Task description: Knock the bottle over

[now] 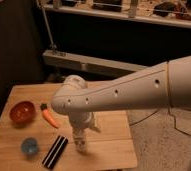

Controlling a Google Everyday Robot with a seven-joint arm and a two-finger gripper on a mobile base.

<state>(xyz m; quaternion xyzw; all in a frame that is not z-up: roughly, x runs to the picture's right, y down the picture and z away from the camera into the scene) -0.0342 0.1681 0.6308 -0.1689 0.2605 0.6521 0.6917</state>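
Observation:
My gripper [82, 133] hangs straight down from the big white arm over the middle of the wooden table [109, 150]. Directly beneath it stands the bottle [81, 145], a small whitish shape with dark marks low on its body. It looks upright, and the gripper hides its top. Whether the gripper touches it I cannot tell.
An orange carrot [50, 116] lies to the left of the gripper, with a red bowl [22, 111] farther left. A blue cup [29, 146] and a black-and-white striped bar [55, 150] sit near the front edge. The table's right edge drops to the floor [159, 135].

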